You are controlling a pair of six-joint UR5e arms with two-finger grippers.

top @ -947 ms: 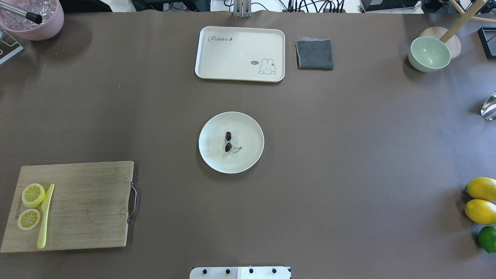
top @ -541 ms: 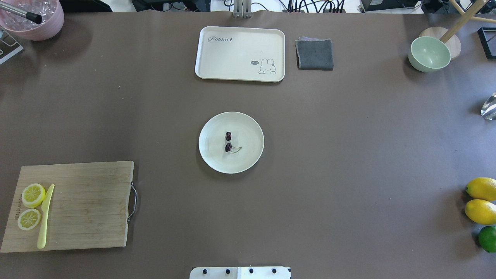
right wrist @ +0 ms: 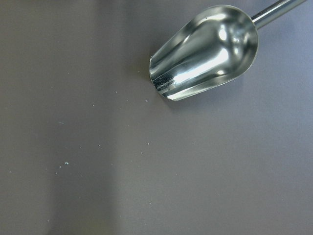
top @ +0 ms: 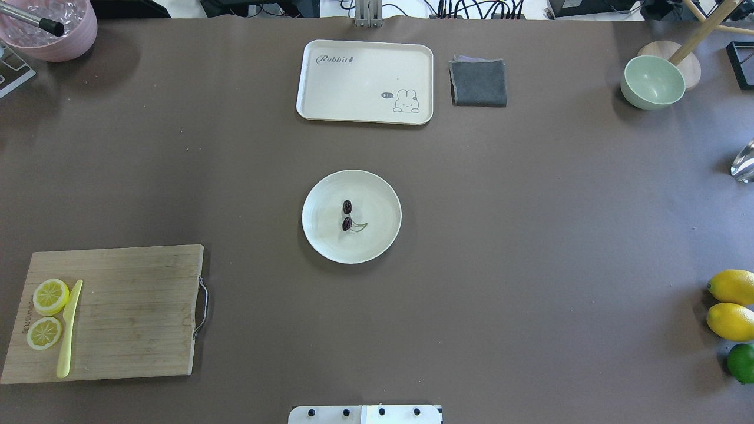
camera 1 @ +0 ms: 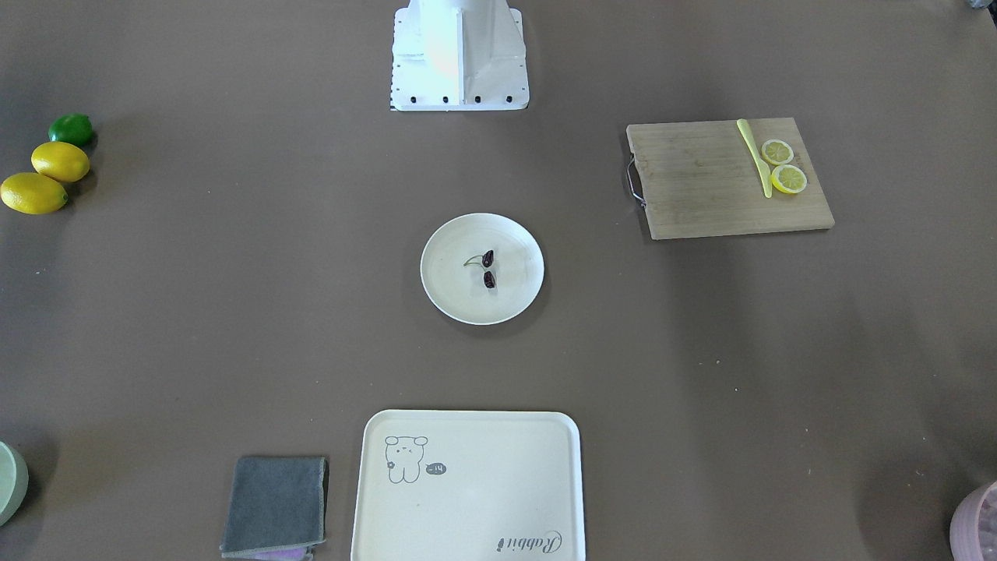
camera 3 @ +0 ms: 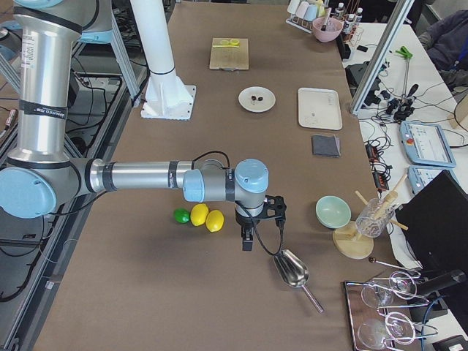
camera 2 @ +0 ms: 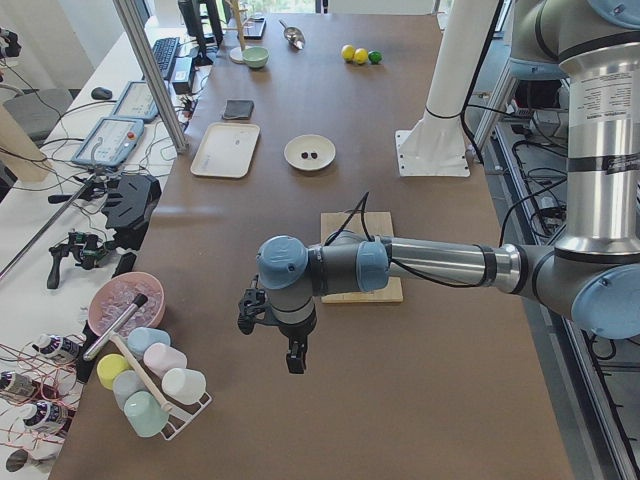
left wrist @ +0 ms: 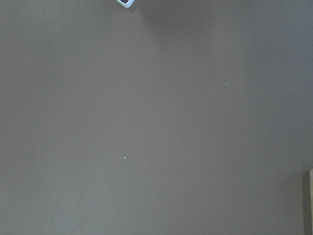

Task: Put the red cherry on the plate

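Entry: cherry (top: 347, 215) lies on plate (top: 380, 197), near centre, mid-bench. We judge task done, nothing left. Left end effector (camera 2: 292, 360) at plate's 9 o'clock, right end effector (camera 3: 247, 241) at 3 o'clock. Opening: we cannot tell. Hold: both empty.

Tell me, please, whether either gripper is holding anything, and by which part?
Nothing seems held: the red cherry lies free on the plate, and the left gripper and right gripper hang far from it with nothing visible in them.

A robotics lab on my feeds, brown-covered desk (top: 530, 235), aluminium frame post (camera 2: 150, 70), teach pendants (camera 2: 105, 140) alongside, cable tangles (top: 471, 9) behind, industrial arms (camera 2: 430, 262) I drive.
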